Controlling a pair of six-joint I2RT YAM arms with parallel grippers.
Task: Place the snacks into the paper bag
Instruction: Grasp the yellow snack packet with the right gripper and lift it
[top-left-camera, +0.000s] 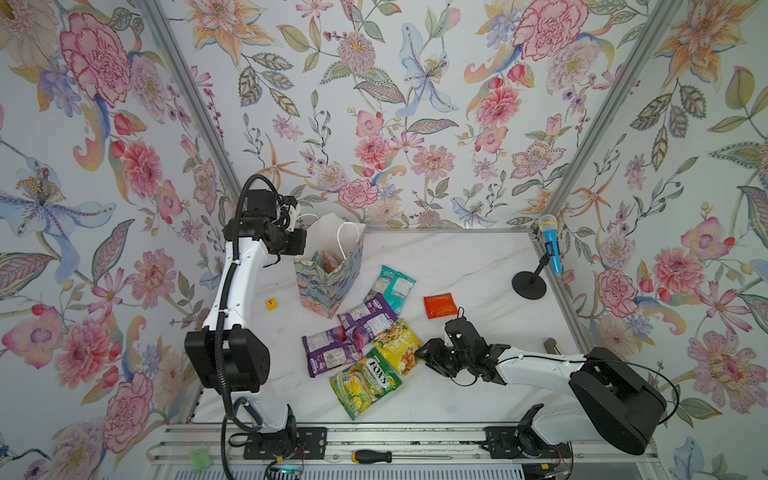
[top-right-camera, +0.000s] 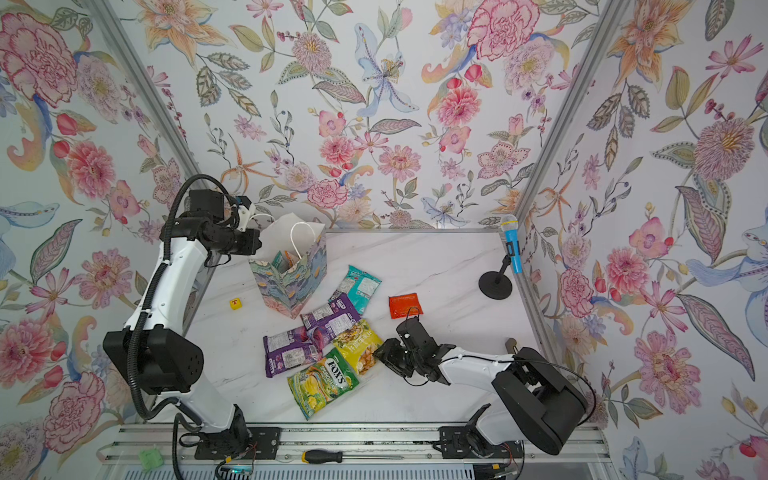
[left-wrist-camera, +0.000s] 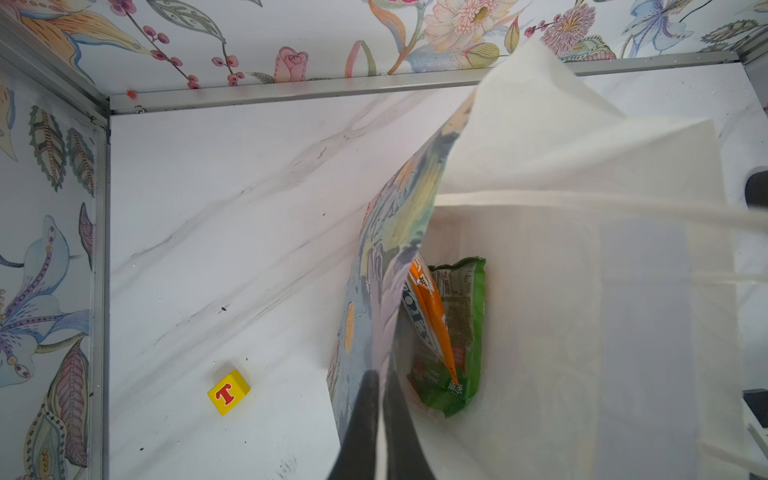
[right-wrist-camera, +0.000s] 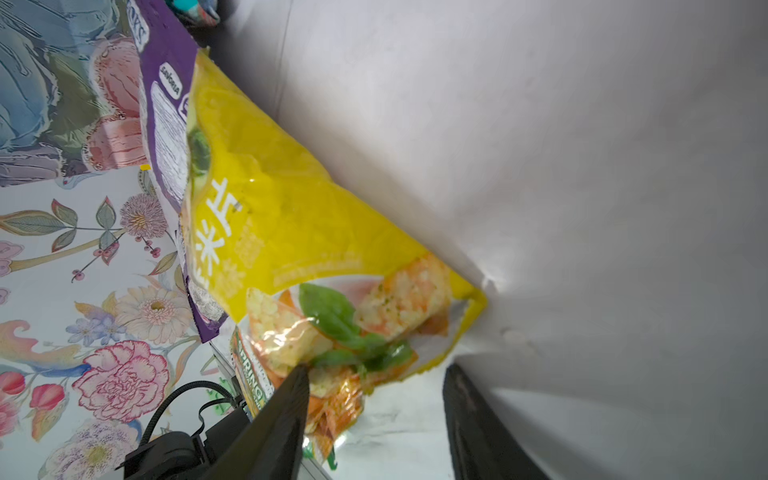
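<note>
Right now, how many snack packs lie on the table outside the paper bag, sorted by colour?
Purple pouches: 2
Teal pouch: 1
Yellow pouch: 1
Green FOX'S pouch: 1
Orange-red packet: 1
Total: 6

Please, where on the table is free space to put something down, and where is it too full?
Free: the far marble between the paper bag and the microphone stand; also the near strip to the right of the green FOX'S pouch. Crowded: the middle, where the purple pouches and yellow pouch overlap.
</note>
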